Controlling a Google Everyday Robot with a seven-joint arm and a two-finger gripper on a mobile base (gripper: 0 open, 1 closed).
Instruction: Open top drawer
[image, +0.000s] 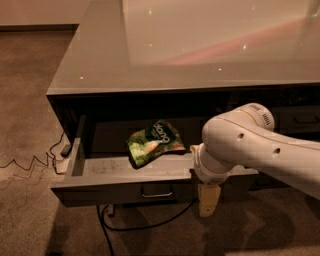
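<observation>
1. We found the top drawer (95, 190) standing well out from the dark cabinet, beneath the front edge of the glossy grey surface (200, 55). Its scuffed, lighter grey inside floor was exposed.
2. The drawer's small metal bar handle (156, 192) sat at the centre of the flat front. We noted nothing touching it.
3. A green snack bag (154, 145) lay flat on the drawer floor, near the middle. Its right end was near the arm's wrist.
4. The white arm (250, 145) entered from the right edge of the camera view and crossed over the right part of the drawer, hiding that end of the front.
5. The gripper (208, 200) hung pointing down in front of the drawer face, right of the handle and a little lower than it. It was apart from the handle. We saw it only as one tan piece, so we could not tell how it was set, or whether it touched the drawer front.
6. A black cable (140, 227) looped over the carpet (30, 100) below the drawer.
7. A thinner wire (30, 162) zigzagged across the carpet on the left side.
8. Another dark drawer front (300, 120) showed behind the arm at far right.
</observation>
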